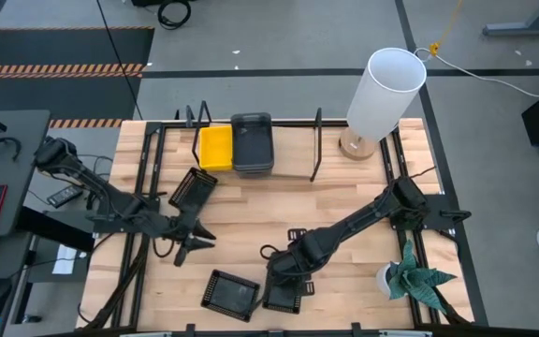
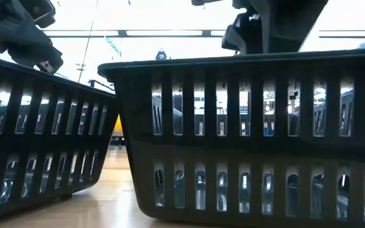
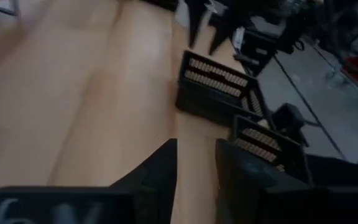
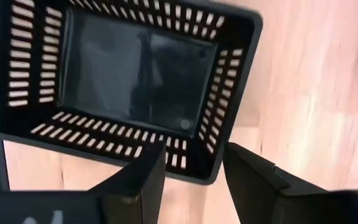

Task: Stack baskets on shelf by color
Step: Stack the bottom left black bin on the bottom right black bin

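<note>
A yellow basket [image 1: 215, 148] and a grey basket [image 1: 252, 142] stand side by side on the shelf [image 1: 279, 168] at the table's far side. One black mesh basket [image 1: 194, 188] lies just in front of the shelf. Two more black mesh baskets [image 1: 230, 293] [image 1: 284, 294] sit upright near the front edge. My right gripper [image 1: 286, 273] [image 4: 191, 168] is open and hovers over the far wall [image 4: 166, 152] of the right-hand one. My left gripper [image 1: 192, 245] [image 3: 196, 168] is open and empty, high over bare table, left of the middle.
A white lamp [image 1: 382, 94] stands at the far right on the table. A small potted plant [image 1: 410, 278] stands at the near right. The shelf's black upright rods [image 1: 316, 145] rise beside the grey basket. Bare wood [image 1: 251, 220] lies between the shelf and the front baskets.
</note>
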Robot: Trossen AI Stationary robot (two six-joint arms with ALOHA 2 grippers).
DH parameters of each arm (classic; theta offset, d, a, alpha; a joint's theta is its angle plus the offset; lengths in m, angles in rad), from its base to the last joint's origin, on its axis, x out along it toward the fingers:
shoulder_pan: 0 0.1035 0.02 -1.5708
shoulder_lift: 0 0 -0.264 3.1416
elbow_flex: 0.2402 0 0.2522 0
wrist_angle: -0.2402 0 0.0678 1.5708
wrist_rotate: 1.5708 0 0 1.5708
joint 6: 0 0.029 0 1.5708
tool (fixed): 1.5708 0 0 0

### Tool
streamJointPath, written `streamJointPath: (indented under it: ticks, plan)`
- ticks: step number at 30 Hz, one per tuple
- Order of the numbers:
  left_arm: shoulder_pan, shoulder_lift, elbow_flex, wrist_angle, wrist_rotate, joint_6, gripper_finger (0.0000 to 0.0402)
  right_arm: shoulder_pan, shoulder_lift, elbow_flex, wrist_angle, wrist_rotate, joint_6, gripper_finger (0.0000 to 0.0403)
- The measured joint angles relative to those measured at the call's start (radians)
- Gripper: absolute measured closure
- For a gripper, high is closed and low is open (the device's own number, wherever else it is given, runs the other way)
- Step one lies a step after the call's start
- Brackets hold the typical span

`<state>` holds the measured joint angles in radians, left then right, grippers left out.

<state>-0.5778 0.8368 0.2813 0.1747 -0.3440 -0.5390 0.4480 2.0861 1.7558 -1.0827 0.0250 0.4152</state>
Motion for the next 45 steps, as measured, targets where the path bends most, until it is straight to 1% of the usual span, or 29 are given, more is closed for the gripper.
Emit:
streamJointPath:
  ticks: [4, 9, 11, 14, 18, 23, 30, 35, 40, 45]
  plan:
    - [-0.017, 0.108, 0.121, -0.089, 0.035, -0.005, 0.0272, 0.000, 0.000, -0.015, -0.040, 0.000, 0.005, 0.0237]
    - [-0.049, 0.264, 0.310, -0.279, 0.036, -0.002, 0.0256, 0.009, -0.001, -0.015, -0.040, 0.010, -0.017, 0.0242]
    - [-0.056, 0.328, 0.375, -0.327, 0.036, -0.002, 0.0251, 0.013, -0.003, -0.015, -0.042, 0.010, -0.025, 0.0247]
    - [-0.057, 0.420, 0.454, -0.366, 0.040, -0.002, 0.0244, 0.016, -0.007, -0.015, -0.074, 0.024, -0.028, 0.0255]
    - [-0.053, 0.538, 0.546, -0.400, 0.116, -0.001, 0.0243, 0.022, -0.024, -0.015, -0.120, 0.073, -0.010, 0.0264]
    - [-0.051, 0.672, 0.675, -0.491, 0.159, 0.009, 0.0234, 0.030, -0.053, -0.015, -0.135, 0.095, 0.010, 0.0269]
    - [-0.035, 0.830, 0.838, -0.634, 0.166, 0.062, 0.0211, 0.055, -0.111, -0.015, -0.150, 0.153, 0.047, 0.0269]
    - [-0.010, 0.919, 0.903, -0.696, 0.172, 0.103, 0.0212, 0.084, -0.148, -0.015, -0.156, 0.180, 0.077, 0.0269]
    - [0.017, 0.980, 0.915, -0.697, 0.280, 0.126, 0.0222, 0.115, -0.173, -0.015, -0.162, 0.221, 0.109, 0.0269]
    - [0.028, 1.011, 0.916, -0.690, 0.284, 0.166, 0.0246, 0.135, -0.177, -0.014, -0.170, 0.244, 0.122, 0.0269]
